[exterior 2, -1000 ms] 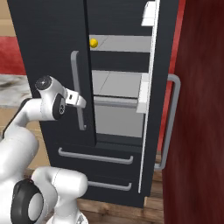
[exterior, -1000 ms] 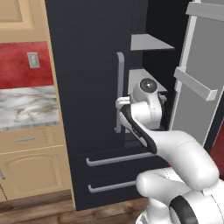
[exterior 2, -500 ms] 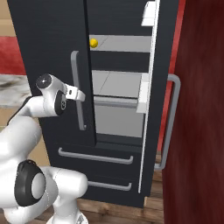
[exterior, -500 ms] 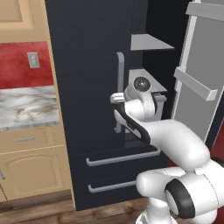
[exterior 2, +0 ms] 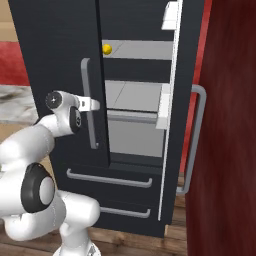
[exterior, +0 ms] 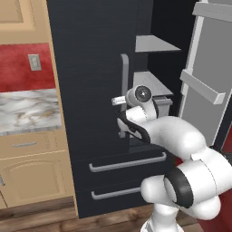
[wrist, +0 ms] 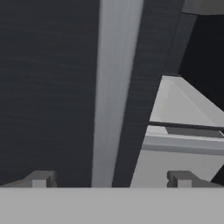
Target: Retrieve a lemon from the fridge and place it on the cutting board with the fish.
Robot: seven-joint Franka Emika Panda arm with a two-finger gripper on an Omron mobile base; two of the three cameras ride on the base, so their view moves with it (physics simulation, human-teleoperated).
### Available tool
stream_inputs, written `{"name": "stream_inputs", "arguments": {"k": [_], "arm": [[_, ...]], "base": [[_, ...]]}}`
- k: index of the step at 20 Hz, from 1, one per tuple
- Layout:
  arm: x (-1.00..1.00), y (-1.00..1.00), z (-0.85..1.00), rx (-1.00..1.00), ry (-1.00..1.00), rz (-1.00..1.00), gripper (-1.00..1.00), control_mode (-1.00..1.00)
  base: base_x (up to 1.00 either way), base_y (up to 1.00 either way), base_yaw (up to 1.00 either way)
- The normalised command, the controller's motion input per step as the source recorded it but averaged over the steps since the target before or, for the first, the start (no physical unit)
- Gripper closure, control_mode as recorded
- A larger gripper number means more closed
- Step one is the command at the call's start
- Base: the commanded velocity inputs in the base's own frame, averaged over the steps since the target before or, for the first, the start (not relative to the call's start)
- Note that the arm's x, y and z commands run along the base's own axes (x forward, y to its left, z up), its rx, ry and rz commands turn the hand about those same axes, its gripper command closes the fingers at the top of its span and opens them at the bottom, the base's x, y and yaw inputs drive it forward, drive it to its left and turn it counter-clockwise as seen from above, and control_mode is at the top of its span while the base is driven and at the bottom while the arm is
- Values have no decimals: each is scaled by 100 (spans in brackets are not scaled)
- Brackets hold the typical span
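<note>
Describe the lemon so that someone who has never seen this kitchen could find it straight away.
Start at the tall black fridge, whose right door stands swung open. Look inside at the upper grey shelf, above the level of the closed left door's handle. The lemon sits at that shelf's left end, a small round bright yellow ball, the one spot of colour among grey shelves.

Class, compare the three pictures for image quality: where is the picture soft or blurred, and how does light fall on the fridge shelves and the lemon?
Hand view: the door handle is soft-edged and smeared. Right base view: the lemon is bright but a small, detail-free blob; the shelves are evenly lit, without glare. Left base view: the fridge front is flat and dark, with faint streaks.
</note>
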Motion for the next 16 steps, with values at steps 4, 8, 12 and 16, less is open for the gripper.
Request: {"name": "stream_inputs", "arguments": {"k": [4, 8, 12, 16], "arm": [[37, 2, 0, -6, -3, 0, -100, -100], [38, -1, 0, -2, 2, 0, -100, -100], [47, 0, 0, 0, 1, 0, -100, -100], [48, 0, 0, 0, -1, 0, -100, -100]], "base": [[0, 0, 0], [0, 0, 0], [0, 0, 0], [0, 0, 0]]}}
